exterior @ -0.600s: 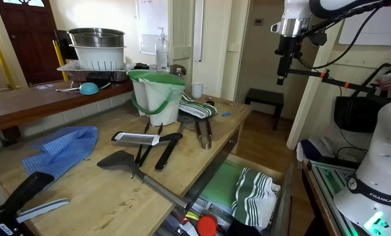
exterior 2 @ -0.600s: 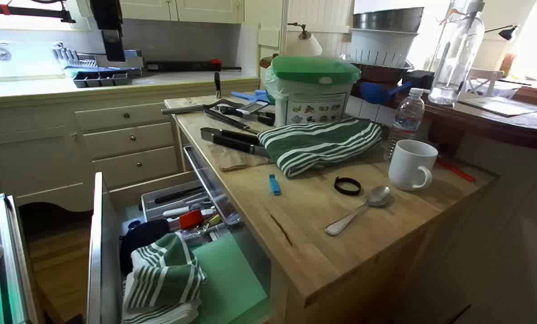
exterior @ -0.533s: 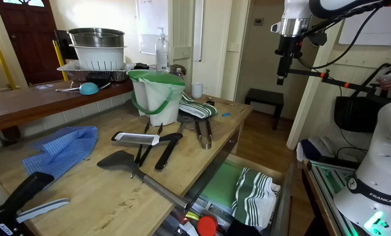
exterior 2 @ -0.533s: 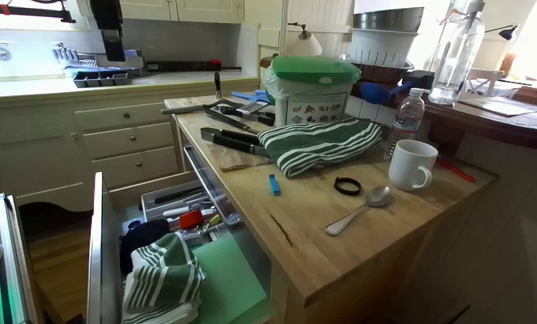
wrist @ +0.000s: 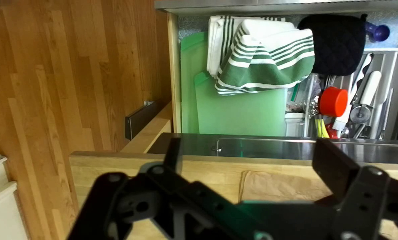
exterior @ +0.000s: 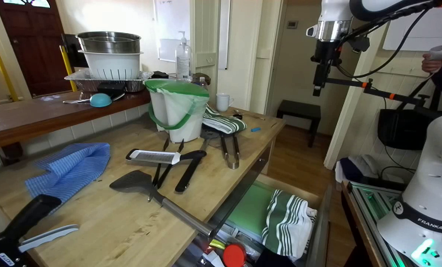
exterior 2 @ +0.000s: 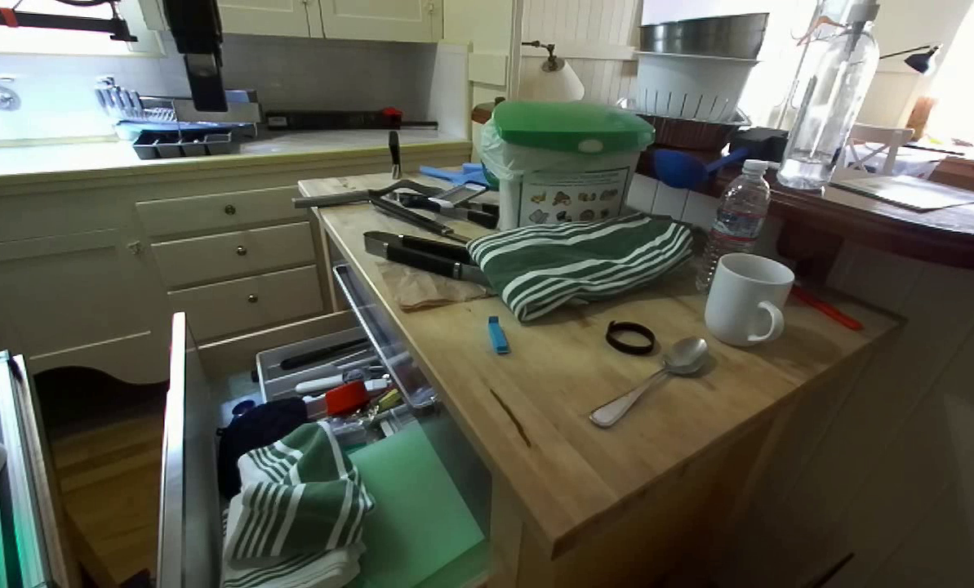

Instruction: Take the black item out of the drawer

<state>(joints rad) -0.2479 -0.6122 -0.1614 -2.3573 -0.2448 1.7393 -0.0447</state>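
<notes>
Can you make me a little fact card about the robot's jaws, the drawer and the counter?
Drawer: pulled open
To take out: black quilted pad
Pad's place: in the drawer, beside a striped cloth
Also inside: red cup
Counter: has a white mug and a green-lidded bucket
Jaws: wide open, holding nothing

In an exterior view: set above the wooden counter [exterior: 106, 222], facing along it; close to the black handle [exterior: 33, 214] at lower left, cropping the drawer [exterior: 322, 222] at lower right. In an exterior view: facing back from the opposite end, near the mug [exterior 2: 740, 302] at right, cropping the drawer at lower left. In both exterior views: sharing the green-lidded bucket [exterior 2: 572, 192]. In the wrist view: pointing steeply down from well above, past the gripper [wrist: 252, 151] at bottom; sharing the drawer, upper right, with both.
</notes>
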